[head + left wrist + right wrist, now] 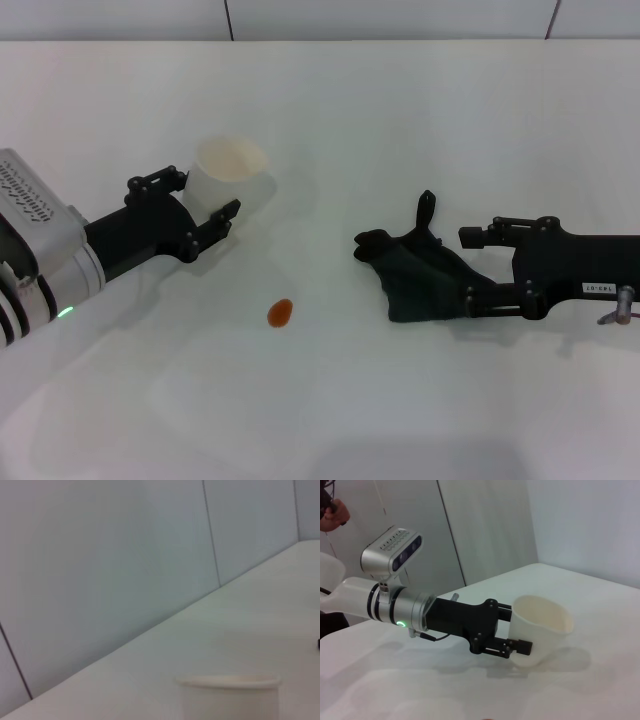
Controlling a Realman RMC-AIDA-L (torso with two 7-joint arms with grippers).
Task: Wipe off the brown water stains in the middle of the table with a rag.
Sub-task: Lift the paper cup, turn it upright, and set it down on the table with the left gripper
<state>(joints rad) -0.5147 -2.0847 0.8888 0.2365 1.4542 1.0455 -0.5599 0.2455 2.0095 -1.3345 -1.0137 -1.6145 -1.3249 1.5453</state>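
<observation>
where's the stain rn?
Head view: the brown stain sits mid-table, uncovered, between the cup on the left and the rag on the right.

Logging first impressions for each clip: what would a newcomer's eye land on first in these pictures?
The small orange-brown stain stands out alone on the white table, between the two arms. To its right lies a dark rag, with the right gripper at its edge, its fingers open. On the left, the left gripper is closed around a white paper cup, which is held tilted.
</observation>
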